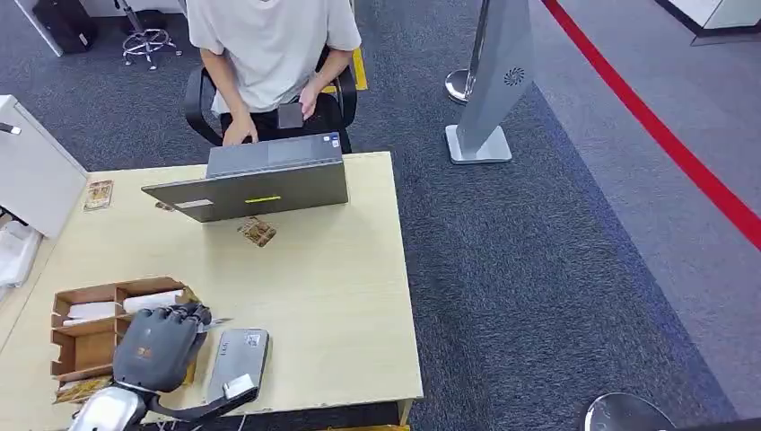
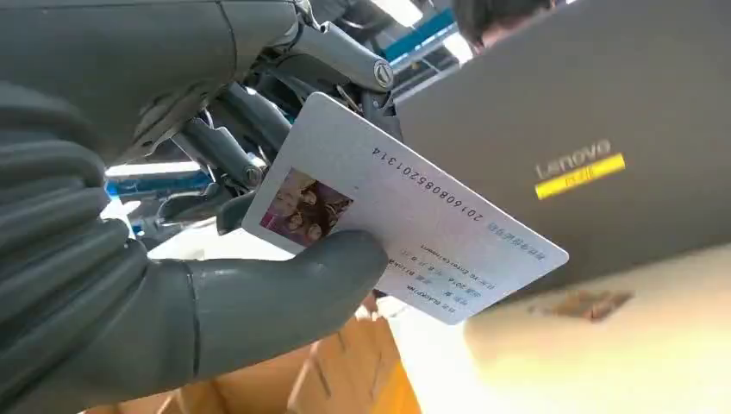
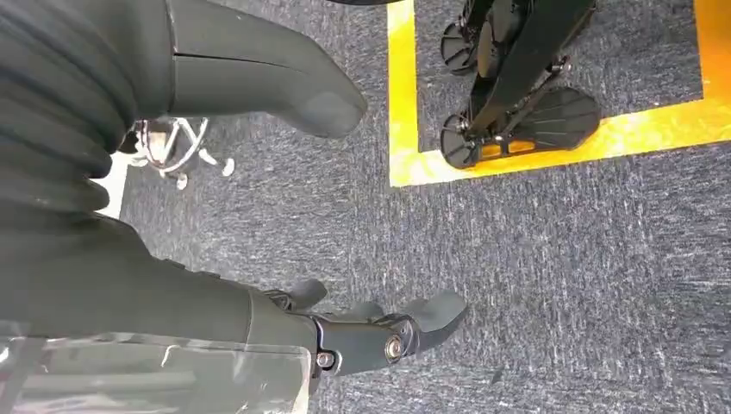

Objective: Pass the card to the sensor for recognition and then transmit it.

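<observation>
My left hand hovers low over the front left of the wooden table, between a wooden organiser and the flat grey card sensor. In the left wrist view the thick thumb and the dark fingers pinch a white ID card with a small photo and a printed number. The card is tilted, with its free end pointing towards the laptop. My right hand hangs beside my body over grey carpet, fingers apart and holding nothing.
A grey laptop stands open at the table's far side, and a person sits behind it. Three loose cards lie on the table. A grey sign stand and a red barrier belt are to the right.
</observation>
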Motion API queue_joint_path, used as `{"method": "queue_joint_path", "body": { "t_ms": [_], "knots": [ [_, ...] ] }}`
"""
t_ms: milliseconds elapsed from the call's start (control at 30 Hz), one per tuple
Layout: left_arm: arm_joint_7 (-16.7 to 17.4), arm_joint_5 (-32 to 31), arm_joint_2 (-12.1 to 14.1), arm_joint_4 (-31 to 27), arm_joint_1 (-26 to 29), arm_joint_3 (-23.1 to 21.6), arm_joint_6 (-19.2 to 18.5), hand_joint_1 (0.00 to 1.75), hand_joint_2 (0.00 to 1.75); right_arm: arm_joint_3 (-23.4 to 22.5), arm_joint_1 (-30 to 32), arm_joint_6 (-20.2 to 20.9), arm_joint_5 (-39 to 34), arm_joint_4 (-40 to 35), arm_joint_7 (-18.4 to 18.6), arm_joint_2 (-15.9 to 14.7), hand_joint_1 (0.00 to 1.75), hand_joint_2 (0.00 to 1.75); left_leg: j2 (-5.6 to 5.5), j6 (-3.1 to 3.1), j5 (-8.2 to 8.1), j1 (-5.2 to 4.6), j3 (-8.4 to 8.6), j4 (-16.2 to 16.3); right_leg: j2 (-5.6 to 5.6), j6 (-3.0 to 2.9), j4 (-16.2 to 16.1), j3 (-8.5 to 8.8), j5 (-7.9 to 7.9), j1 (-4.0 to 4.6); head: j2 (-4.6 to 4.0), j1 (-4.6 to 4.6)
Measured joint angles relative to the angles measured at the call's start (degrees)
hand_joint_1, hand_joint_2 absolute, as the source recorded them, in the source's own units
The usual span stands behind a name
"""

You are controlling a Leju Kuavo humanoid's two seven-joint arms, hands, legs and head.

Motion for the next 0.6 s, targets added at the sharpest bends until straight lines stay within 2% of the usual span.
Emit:
{"method": "queue_joint_path", "body": {
  "t_ms": [267, 600],
  "knots": [
    [-0.02, -0.13, -0.35, 2.84, 1.19, -0.18, -0.63, 1.75, 1.75, 0.00, 0.01, 0.35, 0.77, -0.11, 0.02, 0.04, 0.00, 1.75, 0.00, 0.00, 0.00, 0.00, 0.01, 0.00, 0.00, 0.00, 0.00, 0.01, 0.00, 0.00, 0.00, -0.02],
    [-0.20, 1.23, 0.04, 6.38, 2.51, -3.45, -1.07, 1.75, 1.75, 0.00, -0.03, 0.85, 0.87, -0.74, 0.20, 0.35, 0.00, 1.75, -0.01, 0.00, 0.00, 0.00, 0.01, -0.01, -0.03, 0.00, 0.00, 0.02, 0.00, 0.00, 0.00, -0.02]
  ]
}}
